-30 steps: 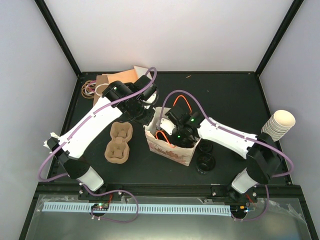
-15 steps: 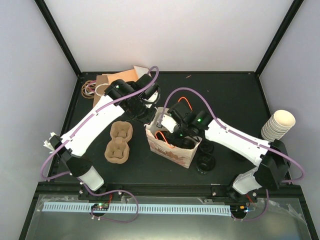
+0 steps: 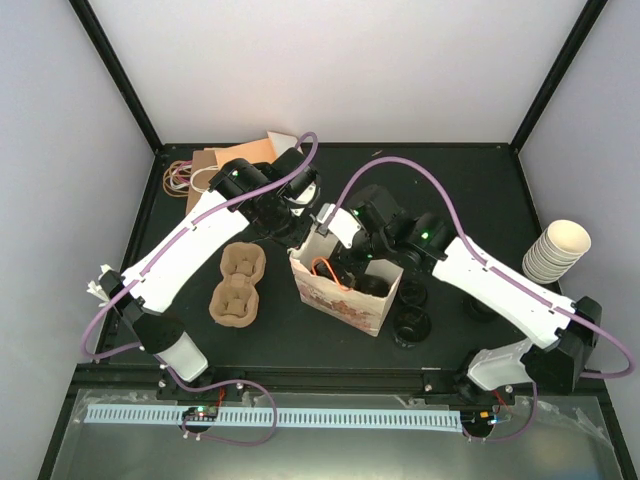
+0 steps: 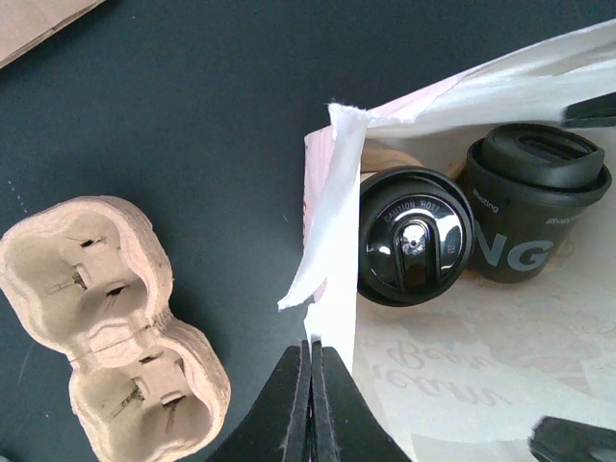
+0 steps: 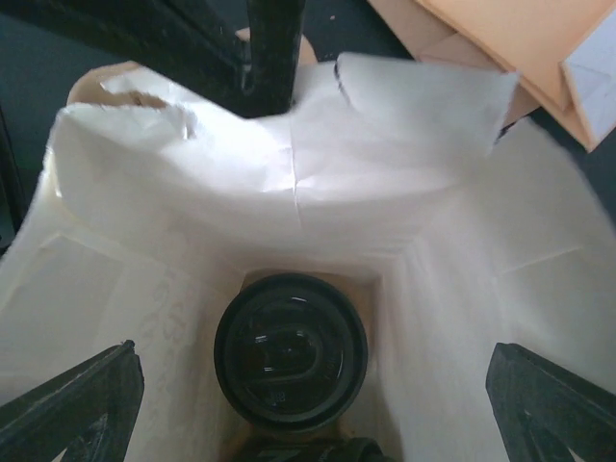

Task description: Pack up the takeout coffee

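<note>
The takeout coffee (image 4: 414,248) stands inside the white paper bag (image 3: 345,300). I see mostly its black lid (image 5: 289,351), with a sliver of tan side. A dark lidded cup (image 4: 534,207) with pale print stands beside it in the bag. My left gripper (image 4: 313,351) is shut on the bag's torn rim (image 4: 337,192), at its front left corner (image 3: 300,232). My right gripper (image 5: 308,385) hangs open above the bag's mouth (image 3: 352,245), its fingertips (image 5: 72,404) wide apart and touching nothing.
A moulded pulp cup carrier (image 3: 235,283) lies left of the bag. Black lids (image 3: 410,320) lie to the bag's right. A stack of cream cups (image 3: 555,250) stands at the right edge. Brown paper (image 3: 215,160) and rubber bands (image 3: 180,178) sit at the back left.
My right gripper has lifted up out of the bag, still open, and its arm has swung out to the right. The left gripper has kept its hold on the rim.
</note>
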Motion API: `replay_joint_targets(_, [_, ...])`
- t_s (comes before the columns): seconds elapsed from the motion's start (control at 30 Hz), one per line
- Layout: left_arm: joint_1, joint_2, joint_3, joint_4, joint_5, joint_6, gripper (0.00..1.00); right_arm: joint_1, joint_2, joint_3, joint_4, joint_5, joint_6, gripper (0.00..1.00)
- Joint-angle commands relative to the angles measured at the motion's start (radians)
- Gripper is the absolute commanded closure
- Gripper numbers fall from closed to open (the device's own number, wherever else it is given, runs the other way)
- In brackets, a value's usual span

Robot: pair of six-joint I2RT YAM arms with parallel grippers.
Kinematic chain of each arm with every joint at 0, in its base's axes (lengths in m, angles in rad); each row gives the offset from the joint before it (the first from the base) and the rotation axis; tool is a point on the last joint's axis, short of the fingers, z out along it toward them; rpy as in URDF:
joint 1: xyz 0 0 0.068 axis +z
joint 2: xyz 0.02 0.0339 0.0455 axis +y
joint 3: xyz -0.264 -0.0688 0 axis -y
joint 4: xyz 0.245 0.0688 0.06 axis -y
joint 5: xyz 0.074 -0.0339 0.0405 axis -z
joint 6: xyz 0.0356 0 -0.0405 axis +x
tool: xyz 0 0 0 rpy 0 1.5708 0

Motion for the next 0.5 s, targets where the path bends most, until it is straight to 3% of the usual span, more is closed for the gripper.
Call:
replay_joint_targets(0.0, [0.001,0.004,0.042,-0.03,-0.005,0.01,0.99,0.003,-0.05,0.053,-0.022,0.033,0.019,0.0])
replay_joint_targets(0.47, [0.047,0.028,0.042,0.011,-0.027,0.049,0.98,0.004,-0.144,0.187,-0.14,0.068,0.121,0.0])
